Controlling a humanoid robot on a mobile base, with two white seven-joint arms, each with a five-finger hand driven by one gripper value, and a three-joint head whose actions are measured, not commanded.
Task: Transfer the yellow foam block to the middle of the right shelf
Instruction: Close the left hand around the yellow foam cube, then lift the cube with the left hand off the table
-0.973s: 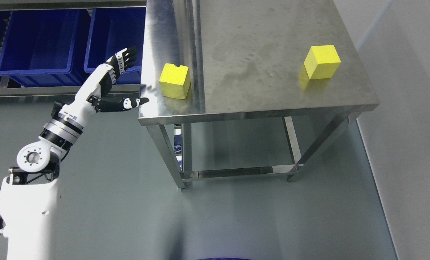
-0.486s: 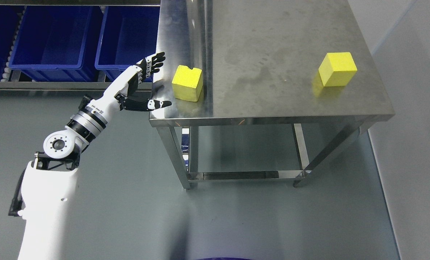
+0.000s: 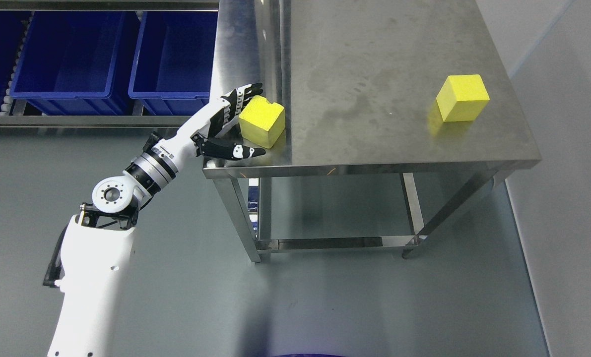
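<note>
We count two yellow foam cubes on the brushed stainless-steel table [image 3: 374,74]. The nearer yellow foam block with a small notch in its top edge [image 3: 261,122] sits at the table's left front corner, close to the raised seam that runs down the tabletop. The second, plain yellow foam block [image 3: 462,97] stands well apart from it, near the table's right edge.

We see one arm only: our white left arm comes in from the lower left and reaches up to that corner. Its black-and-white left hand [image 3: 230,124] is spread open around the notched block's left side, with the four fingers [image 3: 243,95] extended along the block's far left edge and the thumb [image 3: 235,150] stretched out in front of it, just off its near face. The hand has not closed, and it holds nothing; whether any finger touches the foam we cannot tell.

Behind the arm, on a low metal rack at the upper left, we count two deep blue plastic bins [image 3: 72,54] in full view, side by side, and the edge of a third at the frame's left border.
</note>
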